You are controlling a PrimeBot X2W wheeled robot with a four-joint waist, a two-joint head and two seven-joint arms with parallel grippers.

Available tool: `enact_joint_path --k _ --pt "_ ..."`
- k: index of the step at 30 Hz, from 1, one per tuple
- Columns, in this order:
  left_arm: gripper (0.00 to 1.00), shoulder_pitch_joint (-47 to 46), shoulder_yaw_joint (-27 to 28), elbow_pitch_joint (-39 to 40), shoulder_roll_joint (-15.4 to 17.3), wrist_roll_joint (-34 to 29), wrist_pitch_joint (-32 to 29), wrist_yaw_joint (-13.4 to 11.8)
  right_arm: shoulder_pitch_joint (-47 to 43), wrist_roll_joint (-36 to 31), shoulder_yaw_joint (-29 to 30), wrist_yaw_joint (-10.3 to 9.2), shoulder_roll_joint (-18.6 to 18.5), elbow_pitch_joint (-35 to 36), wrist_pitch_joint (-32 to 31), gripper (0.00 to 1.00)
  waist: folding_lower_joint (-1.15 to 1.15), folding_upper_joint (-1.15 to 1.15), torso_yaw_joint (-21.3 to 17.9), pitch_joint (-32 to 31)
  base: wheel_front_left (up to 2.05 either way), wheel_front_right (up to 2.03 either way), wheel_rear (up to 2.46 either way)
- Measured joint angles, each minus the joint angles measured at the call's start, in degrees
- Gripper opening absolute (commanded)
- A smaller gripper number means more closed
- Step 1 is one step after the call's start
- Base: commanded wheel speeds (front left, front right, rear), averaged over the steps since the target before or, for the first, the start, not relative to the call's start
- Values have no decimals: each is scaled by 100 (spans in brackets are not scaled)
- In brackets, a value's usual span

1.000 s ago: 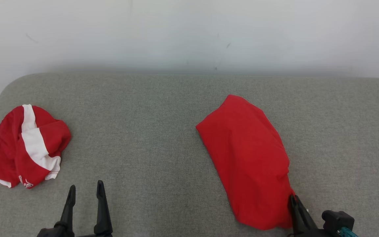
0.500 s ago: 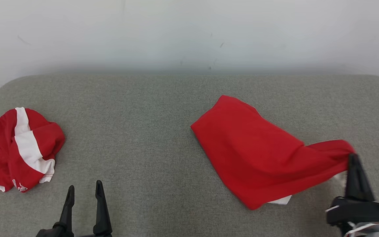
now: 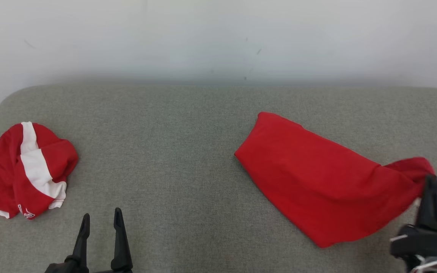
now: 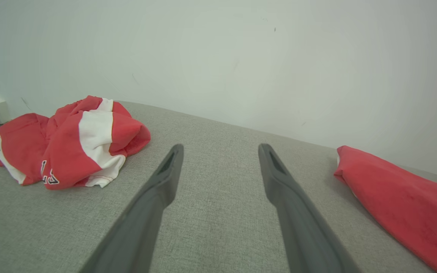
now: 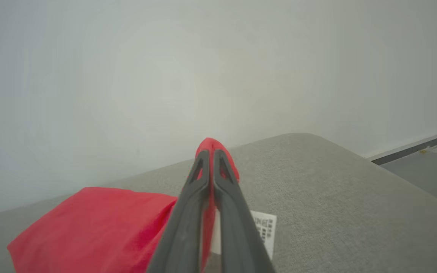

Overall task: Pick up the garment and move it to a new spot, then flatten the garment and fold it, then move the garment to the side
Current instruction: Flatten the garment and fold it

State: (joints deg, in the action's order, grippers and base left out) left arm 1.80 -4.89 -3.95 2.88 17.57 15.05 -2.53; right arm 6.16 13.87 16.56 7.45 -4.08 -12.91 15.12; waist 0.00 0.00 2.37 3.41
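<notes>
A plain red garment [image 3: 317, 178] lies folded on the right half of the grey cushioned surface [image 3: 173, 151]. My right gripper [image 3: 429, 181] is shut on its right corner and holds that corner raised off the surface. In the right wrist view the red cloth [image 5: 89, 223] is pinched between the closed fingers [image 5: 188, 212], and a white care label [image 5: 266, 227] hangs below them. My left gripper [image 3: 101, 223] stands open near the front edge, left of centre, with nothing between its fingers [image 4: 157, 189]. The red garment [image 4: 400, 204] lies off to its right.
A crumpled red and white garment [image 3: 25, 168] sits at the far left of the surface, also seen as a bundle [image 4: 70, 144] in the left wrist view. A pale wall [image 3: 218, 38] runs behind the surface. Floor [image 5: 423, 167] drops away past the right end.
My right gripper closed on the garment's near corner, then lifted and pulled it out to the right, swinging the cloth around. The left gripper stayed put. The camera shifted slightly.
</notes>
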Motion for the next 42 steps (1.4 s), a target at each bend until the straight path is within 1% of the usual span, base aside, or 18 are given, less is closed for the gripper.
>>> enact_joint_path --k 7,8,10,16,19,22,24,27,28,29,34,38,40,42 --pt "100 -3 -29 -48 -2 0 0 35 265 121 -1618 0 91 458 0 0 0 0 130 -96 0 0 0" --pt "100 -3 -29 -48 -2 0 0 35 265 121 -1618 0 91 458 0 0 0 0 130 -96 0 0 0" --pt "100 0 -27 -52 0 0 0 49 357 214 -2169 0 105 487 0 0 0 0 186 -125 0 0 0" --pt "100 50 -54 -62 -1 1 0 48 449 740 -4079 0 120 388 0 0 0 0 412 -206 0 0 0" --pt "100 60 -51 -64 0 7 0 52 447 936 -4844 0 125 109 1 0 0 0 557 -238 0 0 0" --pt "100 105 -25 -71 -1 -4 0 56 464 1089 -5487 0 120 -386 -1 0 0 0 699 -264 0 0 0" --pt "100 169 -2 -79 0 -12 0 64 542 1083 -5843 0 120 -795 -2 0 0 0 780 -278 0 0 0" --pt "100 172 30 -81 -2 -29 0 102 693 1178 -6102 0 130 -1413 1 0 0 0 873 -288 0 0 0" --pt "100 172 37 -80 -1 -30 0 102 700 1255 -6119 0 116 -1500 -4 70 0 0 891 -289 0 0 0" --pt "100 173 57 -82 1 -32 0 103 713 1323 -6082 0 113 -1493 -3 100 0 0 898 -290 0 0 0" --pt "100 182 119 -79 0 -44 0 100 866 1446 -5918 0 120 -1345 -2 100 0 0 826 -317 0 0 0" --pt "100 208 126 -68 -1 -40 0 93 665 1432 -5569 0 125 -645 1 100 -1 0 715 -363 0 0 0" --pt "100 208 124 -56 0 -27 0 80 525 1201 -5345 0 121 -387 0 100 0 0 654 -377 0 0 0" --pt "100 208 114 -38 -2 -9 0 51 354 927 -5096 0 23 -234 0 100 0 0 593 -390 0 0 0"
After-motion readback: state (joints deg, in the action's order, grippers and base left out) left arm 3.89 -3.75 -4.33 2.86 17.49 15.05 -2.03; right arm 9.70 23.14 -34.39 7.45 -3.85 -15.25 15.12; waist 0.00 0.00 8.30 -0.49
